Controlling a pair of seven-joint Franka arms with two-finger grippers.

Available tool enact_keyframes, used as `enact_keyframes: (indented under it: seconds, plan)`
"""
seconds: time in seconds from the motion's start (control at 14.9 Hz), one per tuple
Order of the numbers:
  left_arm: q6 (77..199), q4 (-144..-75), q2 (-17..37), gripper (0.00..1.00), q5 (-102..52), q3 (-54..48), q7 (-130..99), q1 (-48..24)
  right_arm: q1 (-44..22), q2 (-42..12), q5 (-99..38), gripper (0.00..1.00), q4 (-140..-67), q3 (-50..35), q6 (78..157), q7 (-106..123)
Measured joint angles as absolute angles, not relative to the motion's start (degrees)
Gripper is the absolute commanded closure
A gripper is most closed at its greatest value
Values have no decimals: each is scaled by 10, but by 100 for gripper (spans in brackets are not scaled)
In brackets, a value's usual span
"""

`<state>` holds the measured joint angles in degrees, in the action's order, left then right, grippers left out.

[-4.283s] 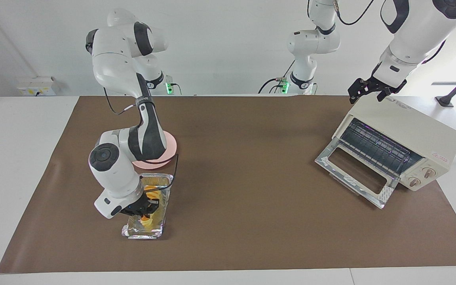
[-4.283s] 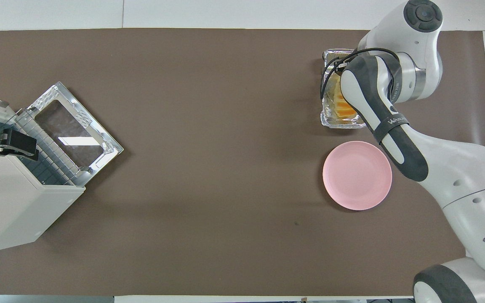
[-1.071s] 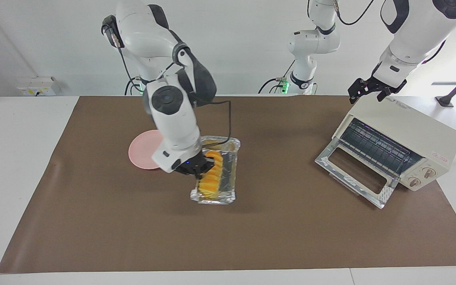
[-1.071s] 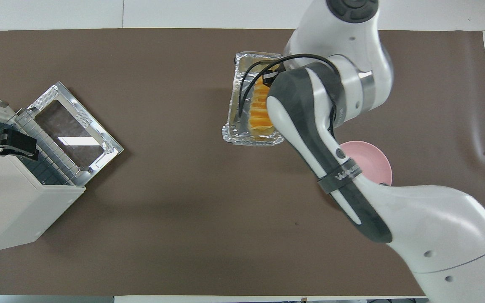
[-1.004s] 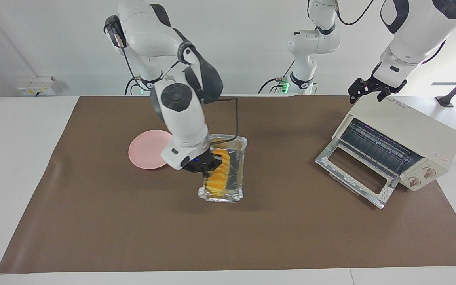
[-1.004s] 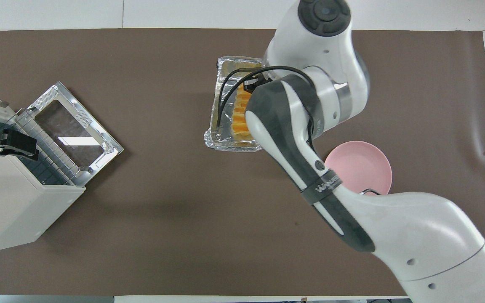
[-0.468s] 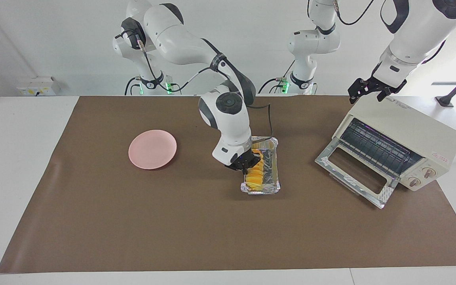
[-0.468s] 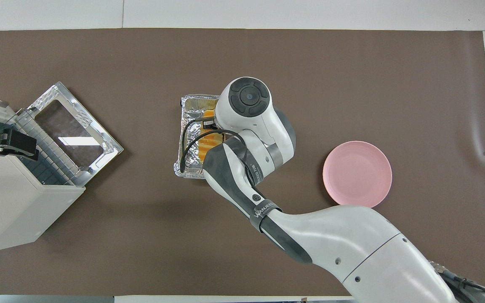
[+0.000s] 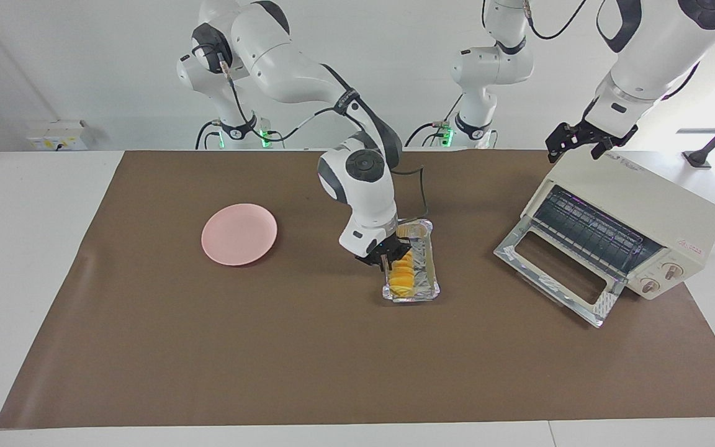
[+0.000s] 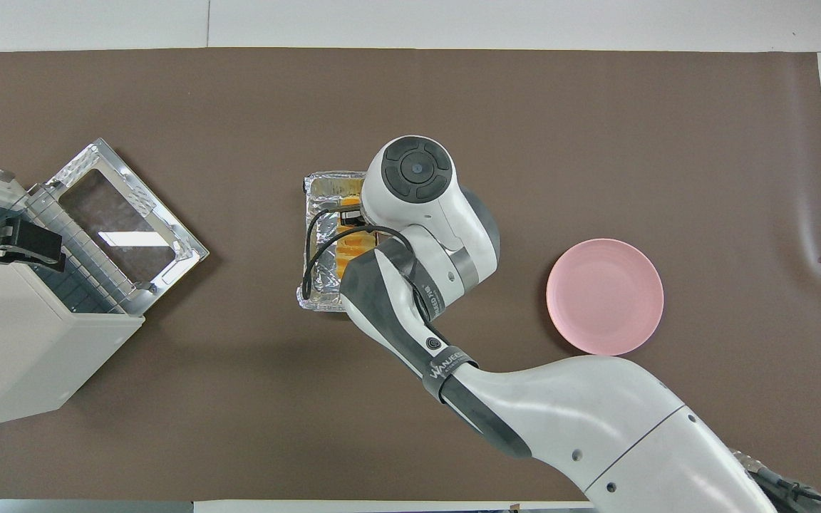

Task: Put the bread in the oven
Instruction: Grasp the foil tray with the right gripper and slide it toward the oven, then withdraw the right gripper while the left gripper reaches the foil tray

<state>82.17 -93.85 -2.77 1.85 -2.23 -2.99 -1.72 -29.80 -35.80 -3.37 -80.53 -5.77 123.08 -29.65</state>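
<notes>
The bread (image 9: pixel 402 278) is a yellow-orange ridged loaf lying in a crinkled silver foil tray (image 9: pixel 426 268) at the middle of the brown mat. My right gripper (image 9: pixel 390 257) is shut on the tray's rim at the side toward the plate, low over the mat. In the overhead view my right wrist covers that gripper and much of the bread (image 10: pixel 350 249) and tray (image 10: pixel 319 239). The cream-white oven (image 9: pixel 643 198) stands at the left arm's end, its glass door (image 9: pixel 556 276) dropped open and the wire rack showing. My left gripper (image 9: pixel 578 149) is open over the oven's top and waits.
A round pink plate (image 9: pixel 239 234) lies on the mat toward the right arm's end. The oven (image 10: pixel 18 342) sits angled, its open door (image 10: pixel 125 221) facing the mat's middle. Bare brown mat lies between the tray and the door.
My right gripper has carried the foil tray with the bread from beside the plate to the mat's middle, toward the oven. In the last half second it kept moving. The left arm has not moved.
</notes>
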Motion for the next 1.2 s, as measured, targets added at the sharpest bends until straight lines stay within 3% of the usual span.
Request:
enact_keyframes:
  seconds: [0.27,0.54,0.87,1.2]
  plan:
    - [822,-939,-28,0,19,-22,-30,-17,-252,-341,-38,0,-730,-49,1095,-301]
    - [831,-939,-28,0,17,-32,-30,-26,-159,-289,-38,0,-714,-46,1024,-222]
    - [956,-971,-11,0,3,-44,-169,-183,-44,-214,-30,0,-717,-38,908,-31]
    - [1117,-984,113,0,-10,-47,-316,-312,34,-144,-10,0,-745,-37,833,43]
